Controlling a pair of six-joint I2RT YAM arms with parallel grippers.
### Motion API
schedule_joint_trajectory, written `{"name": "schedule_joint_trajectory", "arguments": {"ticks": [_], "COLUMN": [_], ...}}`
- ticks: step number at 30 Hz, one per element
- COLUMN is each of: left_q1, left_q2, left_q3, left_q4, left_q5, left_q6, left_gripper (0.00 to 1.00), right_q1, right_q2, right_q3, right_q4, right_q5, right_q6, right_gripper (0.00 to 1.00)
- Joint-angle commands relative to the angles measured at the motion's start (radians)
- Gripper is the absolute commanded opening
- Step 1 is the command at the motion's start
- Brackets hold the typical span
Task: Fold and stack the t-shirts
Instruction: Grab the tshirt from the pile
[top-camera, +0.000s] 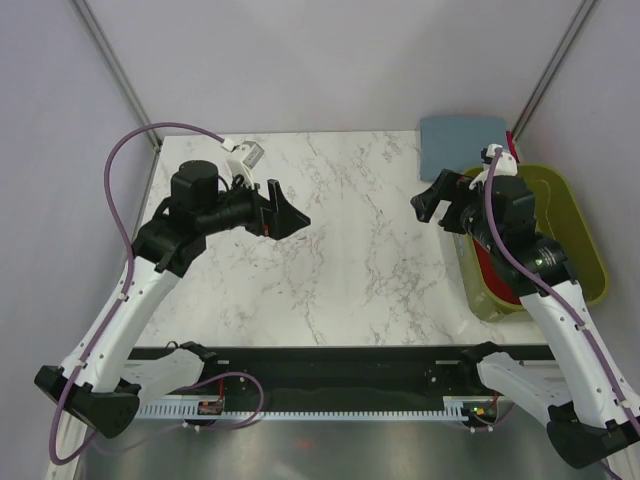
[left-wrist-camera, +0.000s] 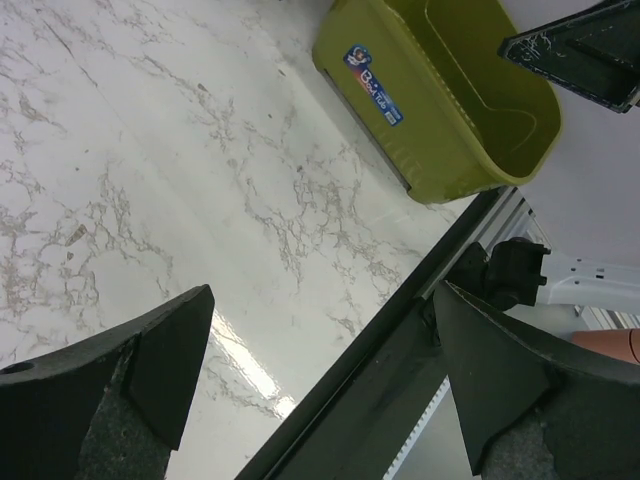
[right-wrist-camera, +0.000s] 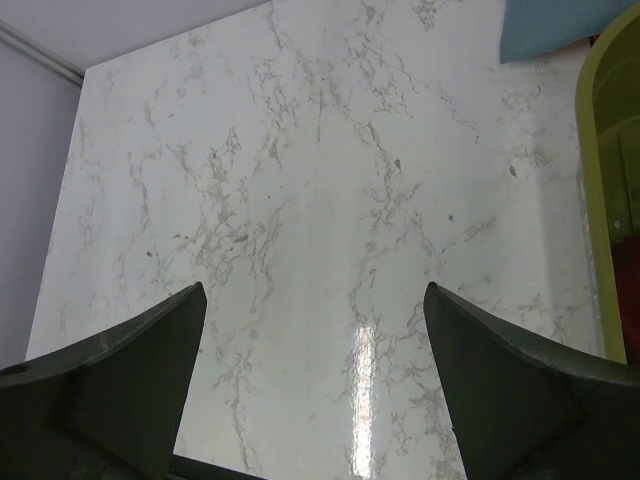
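A slate blue-grey t-shirt (top-camera: 461, 143) lies folded at the table's far right corner; its edge shows in the right wrist view (right-wrist-camera: 560, 25). A dark red t-shirt (top-camera: 490, 268) lies inside the olive-green basket (top-camera: 582, 240), mostly hidden by my right arm; a sliver shows in the right wrist view (right-wrist-camera: 628, 235). My left gripper (top-camera: 290, 215) is open and empty, held above the table's left-middle. My right gripper (top-camera: 428, 203) is open and empty, held above the table just left of the basket.
The olive-green basket stands at the table's right edge and shows in the left wrist view (left-wrist-camera: 440, 110). The white marble table (top-camera: 340, 250) has a black rail along its near edge (top-camera: 330, 360). Grey walls stand behind and at both sides.
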Motion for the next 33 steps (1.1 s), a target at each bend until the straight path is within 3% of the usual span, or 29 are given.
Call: {"name": "schedule_joint_trajectory", "arguments": {"ticks": [1, 9, 13, 14, 17, 23, 29, 33], "left_q1": [0.003, 0.003, 0.003, 0.004, 0.004, 0.004, 0.004, 0.004], "left_q2": [-0.002, -0.017, 0.023, 0.033, 0.067, 0.086, 0.124, 0.130], "left_q3": [0.025, -0.009, 0.005, 0.014, 0.033, 0.034, 0.071, 0.082], "left_q4": [0.002, -0.012, -0.047, -0.058, -0.087, -0.117, -0.153, -0.165], "left_q5": [-0.019, -0.090, -0.185, -0.189, -0.183, -0.188, -0.197, -0.200], "left_q6": [0.025, 0.020, 0.033, 0.031, 0.024, 0.040, 0.040, 0.028], "left_gripper": [0.98, 0.98, 0.98, 0.98, 0.98, 0.97, 0.96, 0.93], "right_q1": [-0.003, -0.003, -0.004, -0.004, -0.043, -0.308, -0.533, -0.595], "right_q2": [-0.002, 0.050, 0.160, 0.227, 0.367, 0.542, 0.666, 0.758], "right_q3": [-0.001, 0.022, 0.166, 0.208, 0.344, 0.369, 0.202, 0.110], "right_q4": [0.000, -0.057, -0.141, -0.172, -0.261, -0.278, -0.206, -0.117], "right_q5": [0.034, 0.216, 0.452, 0.609, 0.800, 0.666, 0.453, 0.418], "right_q6": [-0.017, 0.067, 0.086, 0.089, 0.074, 0.081, 0.110, 0.118], "right_gripper": [0.98, 0.98, 0.98, 0.98, 0.98, 0.98, 0.98, 0.98]}}
